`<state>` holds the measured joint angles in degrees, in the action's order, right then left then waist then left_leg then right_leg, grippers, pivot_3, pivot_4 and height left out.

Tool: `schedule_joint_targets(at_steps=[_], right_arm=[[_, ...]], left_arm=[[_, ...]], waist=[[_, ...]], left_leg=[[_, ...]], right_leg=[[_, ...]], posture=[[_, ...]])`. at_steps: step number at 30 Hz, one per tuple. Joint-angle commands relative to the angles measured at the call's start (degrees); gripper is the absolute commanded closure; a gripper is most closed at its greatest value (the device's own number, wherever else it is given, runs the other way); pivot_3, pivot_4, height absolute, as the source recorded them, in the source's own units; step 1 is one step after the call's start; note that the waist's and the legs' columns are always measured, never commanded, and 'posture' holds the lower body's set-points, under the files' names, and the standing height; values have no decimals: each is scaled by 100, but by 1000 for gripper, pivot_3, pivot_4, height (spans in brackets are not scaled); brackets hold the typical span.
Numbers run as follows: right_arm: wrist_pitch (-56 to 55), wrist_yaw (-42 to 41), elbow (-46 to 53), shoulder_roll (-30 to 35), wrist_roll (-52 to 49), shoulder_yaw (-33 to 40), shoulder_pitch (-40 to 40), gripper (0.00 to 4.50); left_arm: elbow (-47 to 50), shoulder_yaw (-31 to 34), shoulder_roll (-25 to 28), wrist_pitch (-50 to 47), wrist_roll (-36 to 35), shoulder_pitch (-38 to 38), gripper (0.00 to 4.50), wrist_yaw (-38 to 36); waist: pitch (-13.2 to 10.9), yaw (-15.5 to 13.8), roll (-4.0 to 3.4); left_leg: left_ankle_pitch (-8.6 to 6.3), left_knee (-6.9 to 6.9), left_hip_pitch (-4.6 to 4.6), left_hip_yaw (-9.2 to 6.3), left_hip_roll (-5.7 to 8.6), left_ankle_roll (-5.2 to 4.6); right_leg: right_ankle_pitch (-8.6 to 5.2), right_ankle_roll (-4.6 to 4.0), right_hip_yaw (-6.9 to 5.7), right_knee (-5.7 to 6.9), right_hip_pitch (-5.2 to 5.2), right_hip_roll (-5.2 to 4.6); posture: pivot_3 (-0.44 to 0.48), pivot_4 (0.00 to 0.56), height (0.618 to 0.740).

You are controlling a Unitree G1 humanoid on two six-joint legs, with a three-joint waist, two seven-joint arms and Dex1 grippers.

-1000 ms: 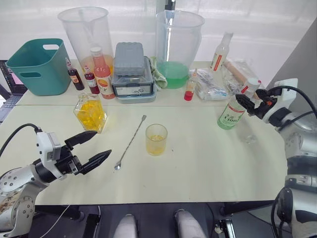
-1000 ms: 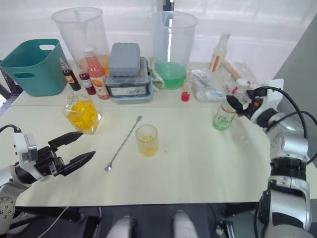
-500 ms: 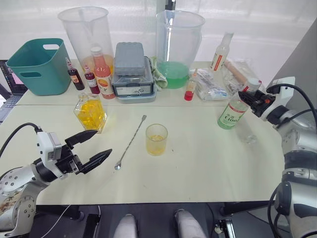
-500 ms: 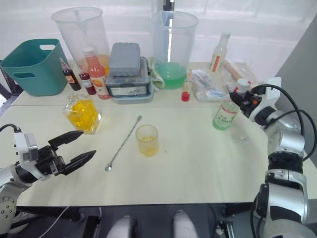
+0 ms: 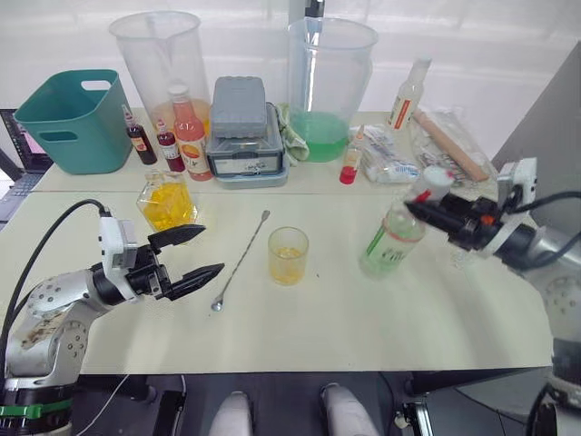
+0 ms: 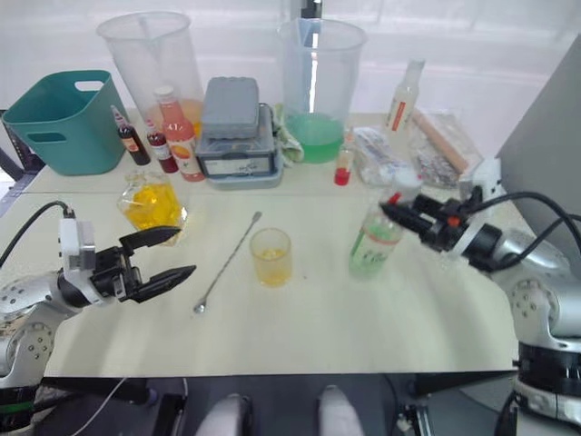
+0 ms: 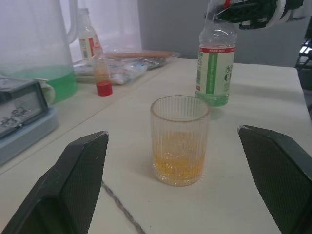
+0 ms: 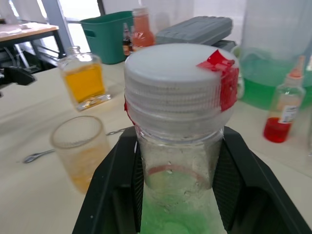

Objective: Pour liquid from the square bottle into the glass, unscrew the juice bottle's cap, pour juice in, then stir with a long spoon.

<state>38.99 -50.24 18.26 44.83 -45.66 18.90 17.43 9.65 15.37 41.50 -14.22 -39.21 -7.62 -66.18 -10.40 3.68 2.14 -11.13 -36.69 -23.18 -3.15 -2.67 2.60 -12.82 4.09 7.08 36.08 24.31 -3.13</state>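
Juice bottle (image 5: 390, 243) gripped at neck by right gripper (image 5: 434, 211), cap (image 8: 178, 78) still on.

Right gripper's fingers clamp neck just under the cap; bottle tilted, top toward gripper, base out toward the glass (image 5: 288, 255), which holds some yellow-orange liquid. Left gripper (image 5: 192, 253) wide open, empty, glass straight ahead between its fingers, juice bottle beyond it. Long spoon (image 5: 239, 261) flat on desk (image 5: 363, 318) between left gripper and glass. Square bottle (image 5: 166, 202) just beyond left gripper. Likely next: right gripper sets bottle down upright beside the glass and lets go.
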Motion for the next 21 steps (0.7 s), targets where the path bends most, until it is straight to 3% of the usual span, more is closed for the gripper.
schedule_joint_targets(at_steps=[1,4,10,21], right_arm=[[264,-109,983,285,-499,90,-58,3139],[481,155,1524,164,-875,-213,91,3139],[479,596,2198,-201,-599,-1324,526,3139],[-616,436,1681,-1049,1077,-3024,698,3140]], left_arm=[[-131,-93,170,58,110,-205,0,-267],[-241,-156,185,2,73,-384,0,-376],[-63,-107,326,-179,-35,-306,0,-531],[391,300,732,-449,-222,132,0,-518]], waist=[[0,15,0],[0,27,1],[0,24,1],[1,-13,4]], left_leg=[[0,0,1,-1,-1,0],[0,0,1,0,-4,0],[0,0,-8,-2,-4,0],[0,0,-7,-2,-5,0]], right_leg=[[-1,0,-1,2,-1,1],[-1,0,-1,-1,-1,3],[-1,0,-2,-1,8,2],[-3,-4,-4,-3,9,2]], posture=[[0,150,739],[0,150,739],[0,150,739],[0,150,739]])
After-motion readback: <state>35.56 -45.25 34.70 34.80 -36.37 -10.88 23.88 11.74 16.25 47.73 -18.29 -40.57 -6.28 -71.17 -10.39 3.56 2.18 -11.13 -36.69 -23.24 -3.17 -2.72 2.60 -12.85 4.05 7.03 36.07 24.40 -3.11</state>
